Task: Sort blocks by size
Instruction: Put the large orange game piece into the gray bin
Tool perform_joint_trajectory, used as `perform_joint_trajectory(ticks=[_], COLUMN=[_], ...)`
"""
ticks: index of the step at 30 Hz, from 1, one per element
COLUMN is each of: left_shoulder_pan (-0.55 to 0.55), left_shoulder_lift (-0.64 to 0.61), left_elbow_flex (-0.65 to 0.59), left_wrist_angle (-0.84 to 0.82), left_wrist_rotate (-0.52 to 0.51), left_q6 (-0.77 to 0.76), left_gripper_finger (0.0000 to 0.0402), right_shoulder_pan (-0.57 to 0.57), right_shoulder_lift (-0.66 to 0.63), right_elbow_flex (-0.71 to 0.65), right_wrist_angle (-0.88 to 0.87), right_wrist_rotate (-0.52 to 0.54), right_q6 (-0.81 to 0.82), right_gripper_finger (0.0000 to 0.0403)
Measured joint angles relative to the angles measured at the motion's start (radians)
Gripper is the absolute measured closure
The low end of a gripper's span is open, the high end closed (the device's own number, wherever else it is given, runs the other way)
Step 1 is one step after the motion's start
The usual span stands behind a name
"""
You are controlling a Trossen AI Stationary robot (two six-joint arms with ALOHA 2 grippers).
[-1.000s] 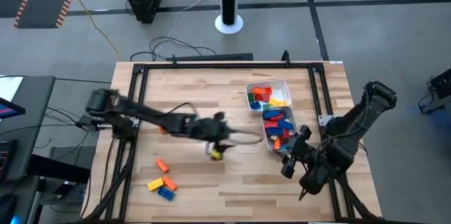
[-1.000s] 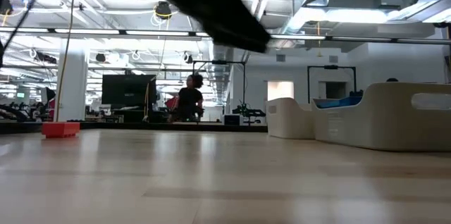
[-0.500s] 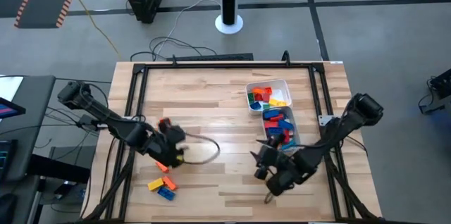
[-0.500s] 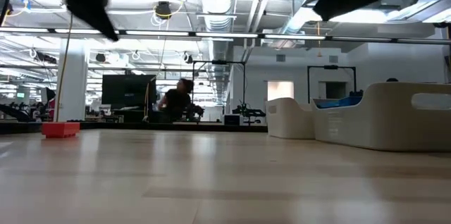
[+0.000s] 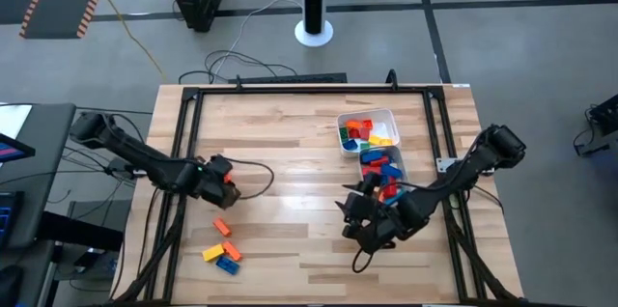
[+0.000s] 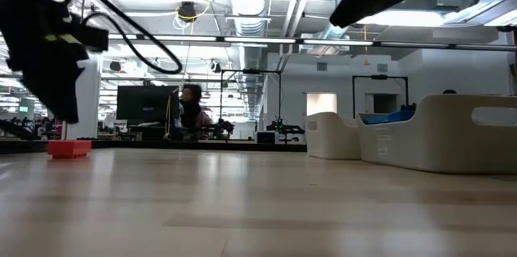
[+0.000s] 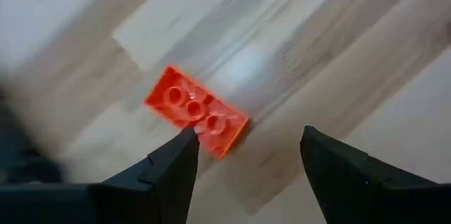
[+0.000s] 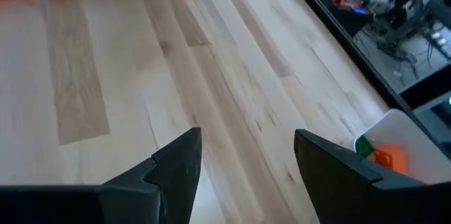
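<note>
Nearest the bottom of the high view, towards the lower left, three blocks lie in a small cluster on the bare wood: a yellow one (image 5: 211, 252), an orange one (image 5: 232, 250) touching it on its right, and a blue one (image 5: 227, 265) just below the pair. A little above them sits a lone orange block (image 5: 222, 226), short and bar-shaped. The left gripper (image 5: 223, 181) hangs just above another orange block, farther back, in the left half of the frame, jaws apart and empty. In the left wrist view the orange block (image 7: 196, 110) shows clearly between the two dark fingers: a flat brick, longer than wide, with its hollow underside facing up, lying slantwise on the pale table (image 7: 338, 48).

Right of centre in the high view, the right gripper (image 5: 353, 218) hovers over open wood, jaws likewise apart with nothing between them. Just beyond it stand two tubs. The nearer clear tub (image 5: 403, 166) holds a heap of mostly blue and red blocks (image 5: 382, 172). The farther white tub (image 5: 371, 114), in the upper middle of the table, holds red, orange, yellow, green and blue blocks (image 5: 364, 132) jumbled together.

Across the room in the low view, a person (image 6: 192, 111) stands behind the table's far edge.
</note>
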Motion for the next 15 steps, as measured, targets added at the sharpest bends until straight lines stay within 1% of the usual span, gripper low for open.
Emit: perform_joint_trajectory(ticks=[3, 9, 12, 15], left_shoulder_pan=[0.046, 0.128, 0.179, 0.223], left_shoulder_lift=[-0.081, -0.239, -0.282, -0.286], left_elbow_flex=[-0.078, -0.174, -0.220, -0.250], left_wrist_angle=[0.093, 0.091, 0.097, 0.124], left_wrist_rotate=[0.014, 0.014, 0.016, 0.015], left_q6=[0.011, -0.004, 0.003, 0.038], left_gripper_finger=[0.0165, 0.0165, 0.0165, 0.0165], right_shoulder_pan=[-0.010, -0.020, -0.027, -0.033], right_shoulder_lift=[0.001, 0.002, 0.002, 0.002], right_elbow_flex=[0.000, 0.000, 0.000, 0.000], right_wrist_angle=[0.036, 0.039, 0.039, 0.043], right_wrist_rotate=[-0.003, -0.003, -0.004, -0.004], right_q6=[-0.041, -0.070, -0.073, -0.073], right_gripper_finger=[0.0148, 0.0148, 0.0148, 0.0148])
